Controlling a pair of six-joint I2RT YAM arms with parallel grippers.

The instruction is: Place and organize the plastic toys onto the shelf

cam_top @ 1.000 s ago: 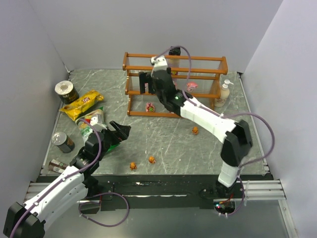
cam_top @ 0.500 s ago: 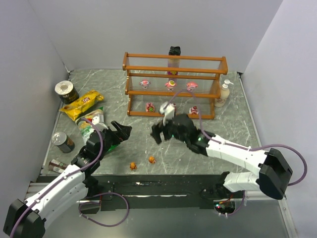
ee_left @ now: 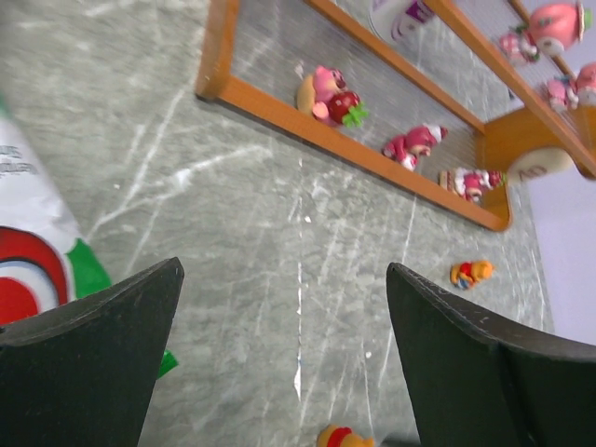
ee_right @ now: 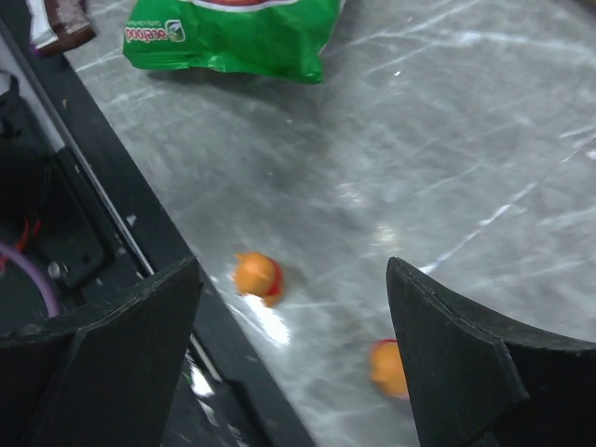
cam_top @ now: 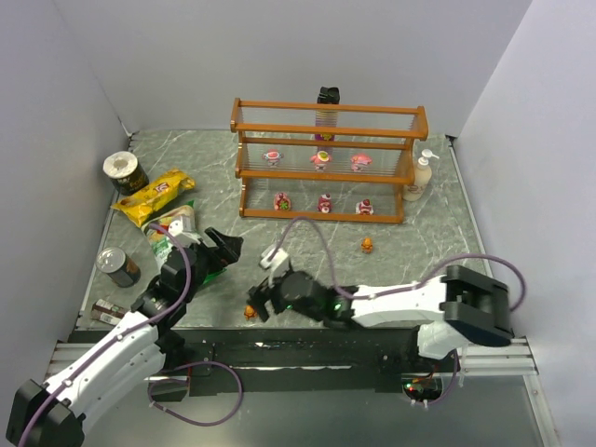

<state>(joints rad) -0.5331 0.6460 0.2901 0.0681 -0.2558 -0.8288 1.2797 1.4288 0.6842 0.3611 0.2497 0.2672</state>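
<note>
Right gripper point(ee_right: 289, 272) spread and empty over orange toy point(ee_right: 258, 277) near the table point(ee_right: 447, 140) edge; off-centre closure may knock it off.

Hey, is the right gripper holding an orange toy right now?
No, the right wrist view shows the right gripper open and empty, with the nearest orange toy lying loose on the table below.

Green bag point(ee_right: 233, 37): white print upside down, unreadable; nothing else legible
</note>
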